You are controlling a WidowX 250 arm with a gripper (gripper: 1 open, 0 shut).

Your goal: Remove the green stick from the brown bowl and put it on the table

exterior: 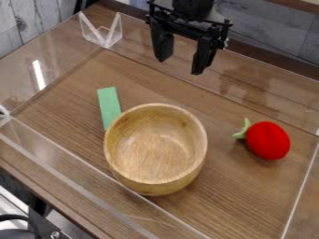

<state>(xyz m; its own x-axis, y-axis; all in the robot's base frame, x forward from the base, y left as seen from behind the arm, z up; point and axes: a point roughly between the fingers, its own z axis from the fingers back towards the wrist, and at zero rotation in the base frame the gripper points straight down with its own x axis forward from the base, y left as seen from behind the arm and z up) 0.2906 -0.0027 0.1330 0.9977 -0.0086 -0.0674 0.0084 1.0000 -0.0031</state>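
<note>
Resting on surface [75,79] beside bowl [156,147] | stick [110,107] looked light, stiff (pinch edges) | tool [185,51] hung spread, empty

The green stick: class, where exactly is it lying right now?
The green stick lies flat on the table, left of centre, its near end touching the brown bowl's upper-left rim.

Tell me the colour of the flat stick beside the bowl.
Light green; the green stick lies on the table at the brown bowl's upper-left rim, clear in the camera view.

no readable text, no labels, no brands, no numbers or signs anywhere
</note>
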